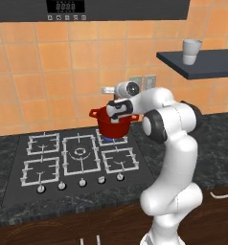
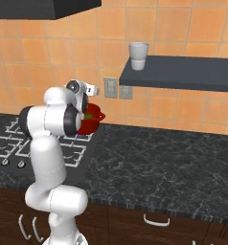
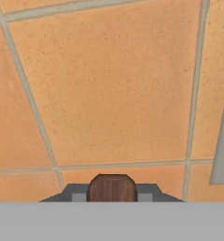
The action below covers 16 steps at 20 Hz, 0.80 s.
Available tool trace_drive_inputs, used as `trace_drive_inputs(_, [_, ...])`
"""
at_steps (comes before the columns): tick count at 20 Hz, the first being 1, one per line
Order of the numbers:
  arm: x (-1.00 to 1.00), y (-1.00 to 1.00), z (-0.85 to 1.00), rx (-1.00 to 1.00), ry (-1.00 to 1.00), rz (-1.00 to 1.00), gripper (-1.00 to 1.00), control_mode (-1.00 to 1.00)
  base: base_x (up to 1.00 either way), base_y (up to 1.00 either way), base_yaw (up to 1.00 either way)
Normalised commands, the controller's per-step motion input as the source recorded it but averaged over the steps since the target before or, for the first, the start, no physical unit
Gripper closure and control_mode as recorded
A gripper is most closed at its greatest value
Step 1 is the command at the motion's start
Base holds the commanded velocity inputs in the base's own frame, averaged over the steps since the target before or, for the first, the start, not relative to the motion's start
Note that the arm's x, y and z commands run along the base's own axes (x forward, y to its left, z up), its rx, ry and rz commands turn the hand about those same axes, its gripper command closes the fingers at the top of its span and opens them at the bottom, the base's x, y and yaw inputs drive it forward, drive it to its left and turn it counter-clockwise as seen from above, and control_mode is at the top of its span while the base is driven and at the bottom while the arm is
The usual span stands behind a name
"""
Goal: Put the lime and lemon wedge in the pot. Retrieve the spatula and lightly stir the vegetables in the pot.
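- Gripper (image 3: 113,197): the two fingers are clamped on the brown wooden handle of the spatula (image 3: 112,187), whose rounded end fills the gap between the tips in the hand view. Grasp looks centred, with a finger flat against each side.
- In the left base view a small pale grey piece (image 1: 107,89) sticks out sideways from the hand, level with the wall tiles. I take this to be part of the hand, though it is too small to be sure.
- Handling, as a judgement: the spatula is short, stiff and light. Wood against the pads should not slip, and holding it near the handle end leaves the blade free to reach down. The blade already points down toward the pot.
- Pot (image 1: 113,125): just below the gripper, on the rear burner of the stove (image 1: 34,162). Rigid, probably heavy enough to stay put under a light stir, but a hard push on the wall could slide it on the grate.
- Lime (image 2: 89,115): a green spot inside the pot's mouth in the right base view, under the hand. Round and smooth, so it should roll away from the blade. Lemon wedge: cannot tell whether it is inside.
- Wall (image 3: 114,84): straight ahead of the fingers, near, orange tiles.
- Cup (image 2: 138,56): well apart, up on the shelf (image 2: 183,79).
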Motion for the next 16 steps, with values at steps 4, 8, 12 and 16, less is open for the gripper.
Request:
trace_drive_inputs(4, [0.03, 0.51, -0.47, 0.0, 0.0, -0.02, 1.0, -1.0, 0.0, 0.0, 0.0])
trace_drive_inputs(8, [0.0, 0.51, -0.31, 0.0, -0.05, -0.02, 1.0, -1.0, 0.0, 0.0, 0.0])
trace_drive_inputs(12, [0.14, 0.43, -0.01, 0.0, -0.19, -0.04, 1.0, -1.0, 0.0, 0.0, 0.0])
trace_drive_inputs(16, [0.19, 0.35, 0.0, -0.1, -0.29, -0.07, 1.0, -1.0, 0.0, 0.0, 0.0])
